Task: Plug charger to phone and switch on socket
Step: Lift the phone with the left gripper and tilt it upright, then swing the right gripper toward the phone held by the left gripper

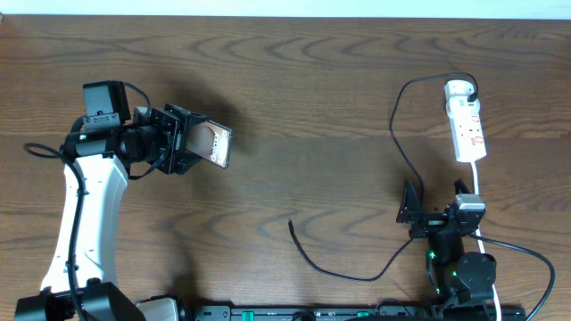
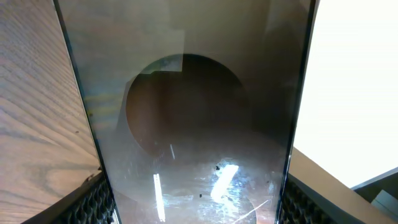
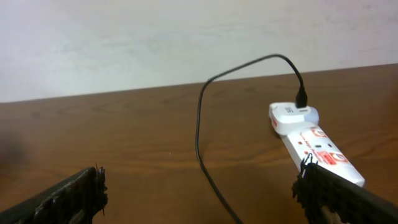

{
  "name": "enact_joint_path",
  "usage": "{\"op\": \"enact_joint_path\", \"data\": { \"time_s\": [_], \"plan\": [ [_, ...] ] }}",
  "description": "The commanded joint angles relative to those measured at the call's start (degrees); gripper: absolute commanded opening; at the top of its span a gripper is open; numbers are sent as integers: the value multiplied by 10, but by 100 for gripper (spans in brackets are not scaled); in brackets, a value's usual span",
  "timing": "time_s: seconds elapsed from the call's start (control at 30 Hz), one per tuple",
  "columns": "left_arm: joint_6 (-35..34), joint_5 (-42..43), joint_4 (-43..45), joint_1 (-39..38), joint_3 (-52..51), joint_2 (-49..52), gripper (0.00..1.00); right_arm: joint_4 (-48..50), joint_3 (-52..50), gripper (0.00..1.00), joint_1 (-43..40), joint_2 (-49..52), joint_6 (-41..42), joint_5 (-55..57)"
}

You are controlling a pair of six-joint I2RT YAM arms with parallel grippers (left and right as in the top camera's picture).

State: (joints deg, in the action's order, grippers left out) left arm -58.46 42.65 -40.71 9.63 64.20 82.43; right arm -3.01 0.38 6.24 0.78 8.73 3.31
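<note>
The phone (image 1: 217, 145) is held far left of the socket (image 1: 466, 120), clamped along its long edges by the left gripper (image 1: 192, 143). In the left wrist view the ribbed pads (image 2: 98, 200) are pressed tight against both sides of it. The glossy face fills about half the frame, with wood grain showing past one edge.

The right gripper (image 3: 200, 186) is moving just near-side of the socket, on the robot's side of it. Its fingers are spread wide and nothing is gripped.

As for the charger (image 1: 393, 125), its white plug is seated in the socket's rounded far end. From there the cable is looped out to the left of the socket and brought back toward the near side. It passes at table level well below the right gripper's spread fingers, not touching them. It then swings on in a long curve, and the connector tip (image 1: 291, 223) is left lying loose on the wood, near-left of the socket, roughly between socket and phone.

Room-wise, a broad stretch of bare table (image 1: 321, 80) is seen between the socket and the phone, and the tip has free wood all round it. The socket's rounded end is close to the table's far edge. Its white cord (image 1: 477, 178) runs from the near end right beside the right gripper, so that side is tight.
</note>
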Motion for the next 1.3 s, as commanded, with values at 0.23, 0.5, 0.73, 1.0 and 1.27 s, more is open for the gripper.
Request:
{"op": "enact_joint_path", "data": {
  "time_s": [0.23, 0.5, 0.73, 1.0, 1.27],
  "plan": [
    [-17, -1, 9, -1, -2, -8, 7, 95, 105, 99, -3, 54, 15, -136],
    [-31, -1, 12, -1, -2, -8, 7, 30, 429, 99, -2, 481, 5, -480],
    [-32, -13, 11, -1, -2, -8, 7, 67, 586, 99, -2, 785, -9, -767],
    [-64, -63, 11, -2, -2, -8, 7, 419, 600, 99, 40, 1013, 349, -763],
    [-89, -126, 9, -28, -2, -8, 7, 457, 600, 99, 130, 1099, 541, -666]
  ]
}}
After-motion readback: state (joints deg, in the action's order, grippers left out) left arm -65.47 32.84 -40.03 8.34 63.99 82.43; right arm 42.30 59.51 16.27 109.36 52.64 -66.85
